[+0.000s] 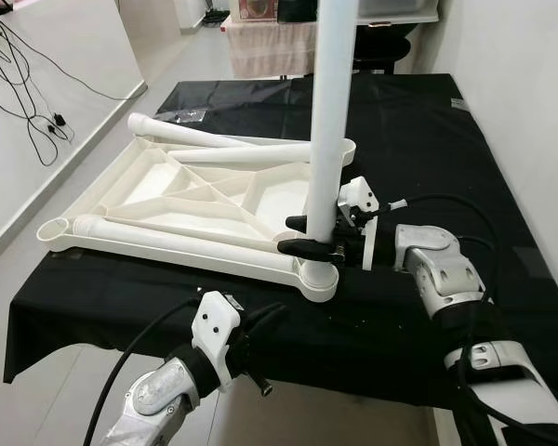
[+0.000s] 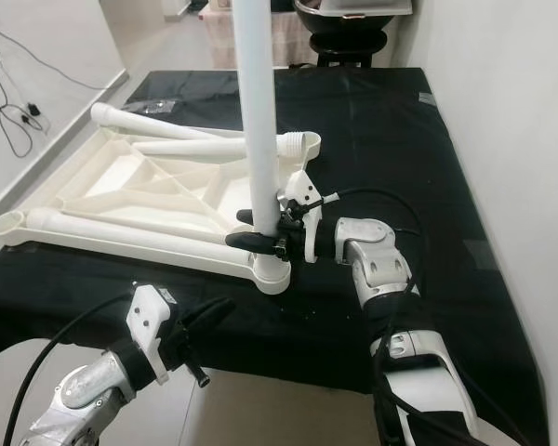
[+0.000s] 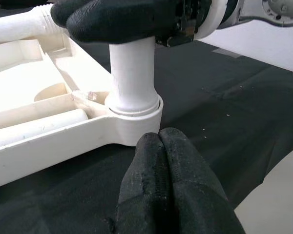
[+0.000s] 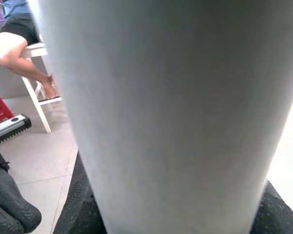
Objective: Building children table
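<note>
A white plastic table top [image 1: 195, 200] lies upside down on the black-covered table [image 1: 418, 130]. A white leg tube [image 1: 327, 111] stands upright in its near right corner socket [image 1: 318, 277]. My right gripper [image 1: 307, 236] is shut on the leg just above the socket, one finger on each side. Another white leg [image 1: 251, 153] lies loose across the far side of the top. My left gripper [image 1: 265, 327] is shut with nothing in it, low at the table's front edge, pointing at the socket [image 3: 136, 124].
Black cables [image 1: 19, 102] hang down the wall on the left. A wall [image 1: 530, 102] runs close along the table's right side. A chair and draped cloth [image 1: 270, 42] stand beyond the far end. A seated person's leg [image 4: 19, 58] appears in the right wrist view.
</note>
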`<state>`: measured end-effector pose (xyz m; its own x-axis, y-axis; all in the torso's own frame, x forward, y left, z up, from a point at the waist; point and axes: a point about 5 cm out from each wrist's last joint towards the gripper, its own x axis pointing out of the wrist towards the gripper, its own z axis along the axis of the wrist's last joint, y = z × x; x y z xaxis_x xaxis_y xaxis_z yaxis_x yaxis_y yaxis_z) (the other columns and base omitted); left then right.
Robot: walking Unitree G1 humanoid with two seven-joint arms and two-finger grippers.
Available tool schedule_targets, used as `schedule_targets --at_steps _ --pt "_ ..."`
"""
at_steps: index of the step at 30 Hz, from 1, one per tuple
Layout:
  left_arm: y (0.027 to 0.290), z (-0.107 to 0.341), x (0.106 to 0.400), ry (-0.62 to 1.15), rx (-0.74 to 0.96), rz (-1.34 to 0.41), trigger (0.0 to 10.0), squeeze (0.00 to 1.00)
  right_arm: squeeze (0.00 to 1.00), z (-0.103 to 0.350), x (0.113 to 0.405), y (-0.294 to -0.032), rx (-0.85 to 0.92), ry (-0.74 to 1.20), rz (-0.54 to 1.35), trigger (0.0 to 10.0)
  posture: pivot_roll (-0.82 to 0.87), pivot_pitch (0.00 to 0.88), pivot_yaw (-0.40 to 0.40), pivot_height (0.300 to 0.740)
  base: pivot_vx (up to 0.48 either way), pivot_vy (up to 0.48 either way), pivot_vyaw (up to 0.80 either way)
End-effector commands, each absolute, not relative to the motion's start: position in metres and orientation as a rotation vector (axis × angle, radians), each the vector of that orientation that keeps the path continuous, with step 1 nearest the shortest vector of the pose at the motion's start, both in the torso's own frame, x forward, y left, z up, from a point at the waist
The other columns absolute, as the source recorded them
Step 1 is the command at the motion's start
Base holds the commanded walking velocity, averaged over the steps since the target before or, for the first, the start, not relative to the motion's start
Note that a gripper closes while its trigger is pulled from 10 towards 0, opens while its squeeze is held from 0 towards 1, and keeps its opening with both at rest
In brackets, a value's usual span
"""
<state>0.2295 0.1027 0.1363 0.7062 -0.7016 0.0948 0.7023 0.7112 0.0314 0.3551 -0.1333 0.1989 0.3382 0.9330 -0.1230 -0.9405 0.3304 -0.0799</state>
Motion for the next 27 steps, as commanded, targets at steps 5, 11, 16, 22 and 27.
schedule_targets --at_steps 5,11,16,22,27 --pt "0.101 0.136 0.226 -0.09 0.002 -0.783 10.0 0.0 0.0 0.173 0.354 -0.14 -0.14 0.122 1.114 0.0 0.02 0.173 0.049 0.74 0.0 0.0 0.0" --pt "0.106 0.138 0.228 -0.09 0.005 -0.782 10.0 0.0 0.0 0.131 0.296 -0.162 0.001 0.207 0.095 0.0 0.0 0.19 0.058 0.74 0.0 0.0 0.0" --pt "0.107 0.137 0.23 -0.087 0.004 -0.786 10.0 0.0 0.0 0.138 0.298 -0.155 -0.074 0.129 0.103 0.0 0.0 0.171 0.07 0.74 0.0 0.0 0.0" --pt "0.108 0.136 0.233 -0.085 0.013 -0.777 10.0 0.0 0.0 0.155 0.332 -0.149 -0.034 0.057 0.042 0.0 0.02 0.153 0.078 0.74 0.0 0.0 0.0" --pt "0.109 0.136 0.234 -0.086 0.016 -0.764 10.0 0.0 0.0 0.165 0.344 -0.138 -0.011 0.065 -0.012 10.0 0.03 0.144 0.078 0.74 0.0 0.0 0.0"
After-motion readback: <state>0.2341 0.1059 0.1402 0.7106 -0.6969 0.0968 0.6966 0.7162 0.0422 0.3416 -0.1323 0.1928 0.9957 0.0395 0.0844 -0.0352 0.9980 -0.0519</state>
